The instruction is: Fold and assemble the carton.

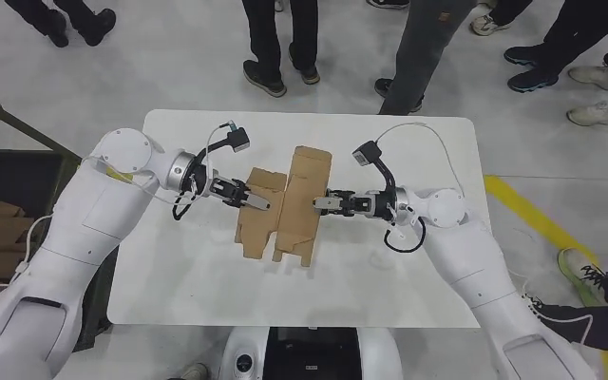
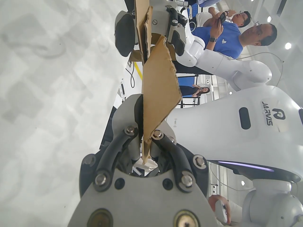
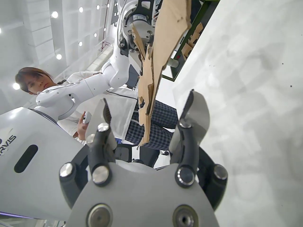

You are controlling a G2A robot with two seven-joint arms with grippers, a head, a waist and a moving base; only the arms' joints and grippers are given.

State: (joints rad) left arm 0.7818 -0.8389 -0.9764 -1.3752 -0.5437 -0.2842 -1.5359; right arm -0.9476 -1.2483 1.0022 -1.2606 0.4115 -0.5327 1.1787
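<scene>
A flat brown carton [image 1: 285, 204] hangs above the middle of the white table [image 1: 190, 275], its flaps partly unfolded. My left gripper [image 1: 258, 199] is shut on the carton's left edge; in the left wrist view the cardboard [image 2: 158, 88] runs out from between my left gripper's [image 2: 146, 128] fingers. My right gripper [image 1: 321, 201] is at the carton's right edge and stands open. In the right wrist view the cardboard's ragged edge [image 3: 146, 109] sits in the gap of my right gripper [image 3: 149, 102], touching neither finger. The left gripper [image 3: 139, 45] shows beyond it.
Several people stand along the table's far edge [image 1: 285, 57]. A dark rack with more flat cardboard [image 1: 14, 214] stands beside the table's left side. Bare tabletop lies in front of and around the carton.
</scene>
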